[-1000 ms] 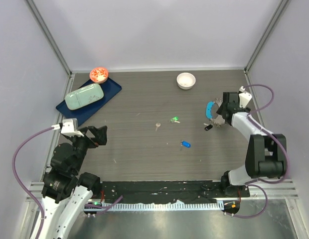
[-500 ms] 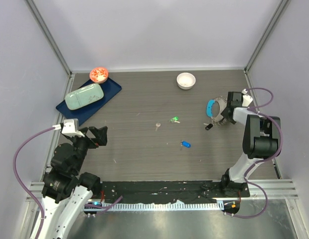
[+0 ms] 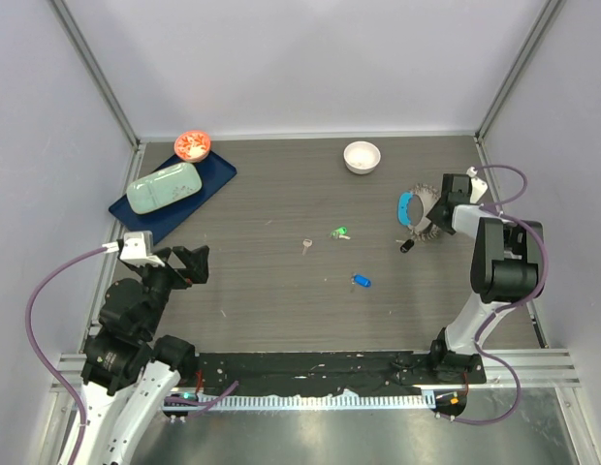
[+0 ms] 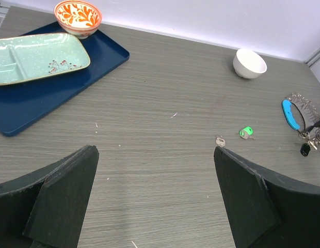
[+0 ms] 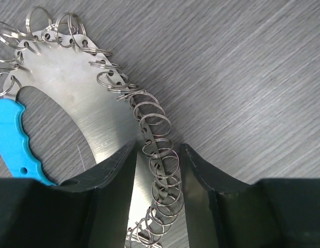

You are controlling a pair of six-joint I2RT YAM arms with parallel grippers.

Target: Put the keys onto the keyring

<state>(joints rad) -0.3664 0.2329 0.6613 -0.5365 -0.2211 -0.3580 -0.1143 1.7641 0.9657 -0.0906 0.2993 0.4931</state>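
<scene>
The keyring (image 3: 418,207) is a silvery curved plate edged with several small wire rings (image 5: 155,150) and a light-blue strip (image 5: 15,147), at the table's right. My right gripper (image 5: 157,146) is closing on its ringed edge. A black-headed key (image 3: 406,245) hangs at the keyring's near end. The silver key (image 3: 306,245), green key (image 3: 339,232) and blue key (image 3: 361,281) lie loose mid-table. My left gripper (image 4: 155,151) is open over bare table at the near left, holding nothing. It sees the silver key (image 4: 220,140) and green key (image 4: 246,133) ahead.
A white bowl (image 3: 362,156) stands at the back, left of the keyring. At the back left, a dark blue tray (image 3: 218,174) carries a pale green plate (image 3: 163,186) and a red patterned bowl (image 3: 192,145). Walls close in both sides.
The right arm has lowered its gripper to the table and its wrist has turned. The keyring shifted slightly toward the back with it. The left arm and the loose keys have not moved.
</scene>
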